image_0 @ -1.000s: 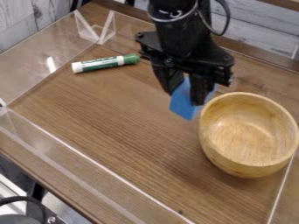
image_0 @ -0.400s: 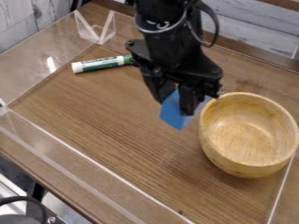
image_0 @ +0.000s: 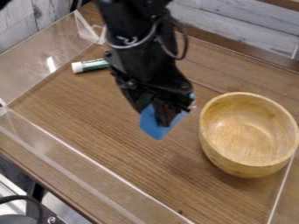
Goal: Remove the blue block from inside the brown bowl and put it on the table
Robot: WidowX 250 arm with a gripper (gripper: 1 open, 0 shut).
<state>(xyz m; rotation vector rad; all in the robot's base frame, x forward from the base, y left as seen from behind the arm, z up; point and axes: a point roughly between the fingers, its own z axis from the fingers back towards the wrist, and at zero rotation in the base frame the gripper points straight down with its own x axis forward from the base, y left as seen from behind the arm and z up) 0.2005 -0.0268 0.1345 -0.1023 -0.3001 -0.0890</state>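
Pincer [image_0: 162,107] partly open, jaws stopped by the blue block [image_0: 155,122] pinched between them; depth of grip hidden. Block hangs over the table [image_0: 111,140], just left of the brown bowl [image_0: 246,136] in view, outside its rim. Makes sense: bare wood below, so lowering there should miss the bowl wall. Release still needed.

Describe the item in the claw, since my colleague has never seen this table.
On the dark brown wooden table, find the round tan wooden bowl. Just left of it in view, below the black claw, is a light blue block, the only blue thing there.
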